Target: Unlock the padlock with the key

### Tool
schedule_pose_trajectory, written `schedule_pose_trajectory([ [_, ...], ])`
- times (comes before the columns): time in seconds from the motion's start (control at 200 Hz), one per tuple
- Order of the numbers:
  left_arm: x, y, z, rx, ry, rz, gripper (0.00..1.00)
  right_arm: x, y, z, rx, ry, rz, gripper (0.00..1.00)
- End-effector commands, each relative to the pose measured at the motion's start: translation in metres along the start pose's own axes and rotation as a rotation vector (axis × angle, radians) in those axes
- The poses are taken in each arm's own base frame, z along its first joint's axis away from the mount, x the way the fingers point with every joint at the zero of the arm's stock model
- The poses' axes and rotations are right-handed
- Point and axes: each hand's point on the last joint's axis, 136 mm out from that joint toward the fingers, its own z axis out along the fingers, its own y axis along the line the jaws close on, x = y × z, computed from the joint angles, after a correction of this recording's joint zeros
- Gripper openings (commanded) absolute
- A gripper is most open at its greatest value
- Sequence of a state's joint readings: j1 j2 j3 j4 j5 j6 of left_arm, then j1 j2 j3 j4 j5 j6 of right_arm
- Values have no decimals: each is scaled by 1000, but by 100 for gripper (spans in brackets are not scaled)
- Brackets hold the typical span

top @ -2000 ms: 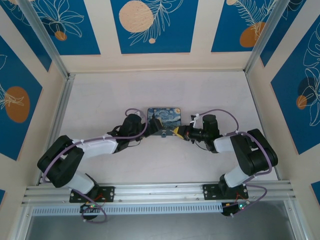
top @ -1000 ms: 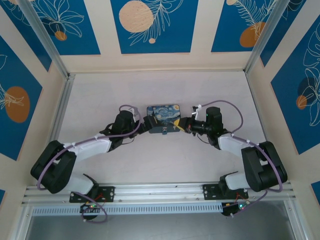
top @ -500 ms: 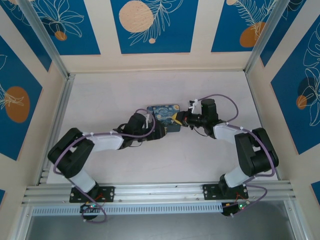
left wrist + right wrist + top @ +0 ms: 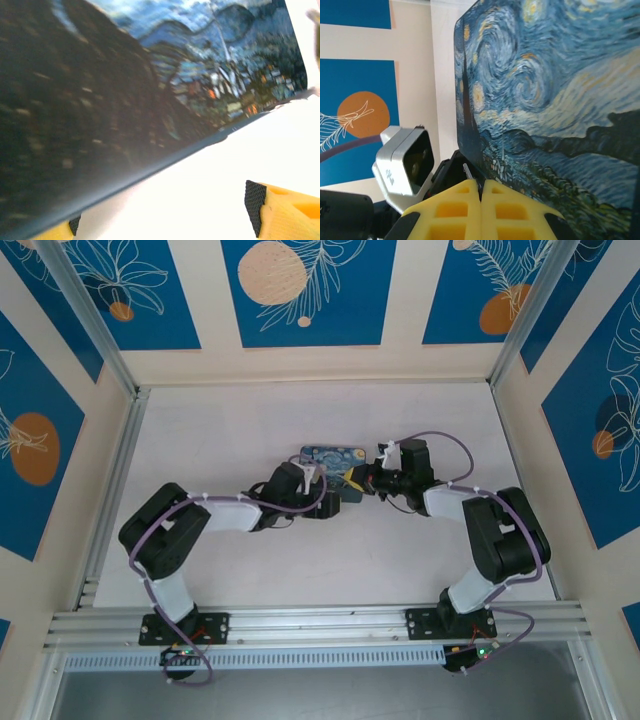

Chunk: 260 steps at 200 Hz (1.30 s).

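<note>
thin key (image 4: 468, 172) juts lengthwise from the closed right tool (image 4: 481, 186), tip toward box (image 4: 545, 100).

The key (image 4: 466, 170), a thin silvery sliver, is standing nearly upright just beside the dark edge of the starry-night box (image 4: 545, 100), seemingly being pinched by the closed right gripper (image 4: 481, 186).

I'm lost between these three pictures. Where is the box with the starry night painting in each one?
Top external: the box sits near the picture's centre, slightly above the middle.
Left wrist: the box covers the upper left, very close and blurred.
Right wrist: the box takes up the right side.
Shared landmark: the painted village with lit windows, also at the lower middle of the right wrist view; too small to make out from above.
</note>
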<state>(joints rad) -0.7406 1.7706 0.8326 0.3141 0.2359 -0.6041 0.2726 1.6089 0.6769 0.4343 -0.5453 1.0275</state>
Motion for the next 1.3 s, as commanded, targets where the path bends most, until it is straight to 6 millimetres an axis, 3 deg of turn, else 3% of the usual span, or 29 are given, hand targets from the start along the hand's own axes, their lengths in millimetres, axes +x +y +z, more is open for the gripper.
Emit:
schedule_pose_trajectory([
  [0.0,1,-4,6,-23,-6,142,83,-1,-8,2,11,-1,22,0],
  [0.36,9,3,28,-90,3,277,78,1,-14,2,31,2,41,0],
  [0.625,4,-6,38,-62,-31,269,75,1,-17,2,45,5,46,0],
  [0.985,-15,-39,31,81,-122,149,74,0,-18,1,53,-1,43,0],
  [1.295,-14,-39,31,131,-156,31,74,0,-20,1,61,-1,47,0],
])
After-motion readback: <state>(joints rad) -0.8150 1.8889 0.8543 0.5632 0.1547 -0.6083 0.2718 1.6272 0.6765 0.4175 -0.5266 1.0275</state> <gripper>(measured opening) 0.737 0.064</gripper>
